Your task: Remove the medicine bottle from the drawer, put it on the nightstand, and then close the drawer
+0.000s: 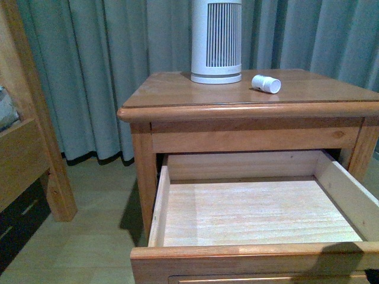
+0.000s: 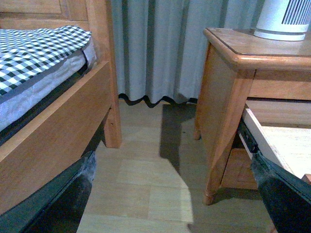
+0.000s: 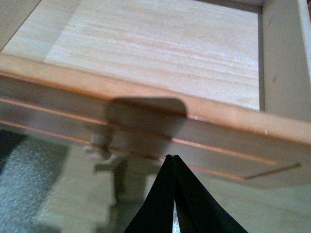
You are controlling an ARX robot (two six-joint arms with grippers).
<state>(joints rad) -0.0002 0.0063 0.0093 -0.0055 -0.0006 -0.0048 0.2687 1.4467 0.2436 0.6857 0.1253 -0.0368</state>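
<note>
Medicine bottle [image 1: 266, 83] lies on nightstand [image 1: 177, 89] top, upper centre; drawer [image 1: 254, 213] open, empty; right end effector [image 3: 174, 158] pinched closed, holding nothing, must push front panel in; left end effector open, empty.

My right fingers [image 3: 174, 194] are two flat black blades, wide at the base and narrowing to thin pointed tips. Their surface is plain and matte, with no screws, cables or markings that I can make out. On my left side, the fingers [image 2: 286, 194] show as dark, blurred, slanted shapes with a grey-green tinge and a rough, speckled edge.
</note>
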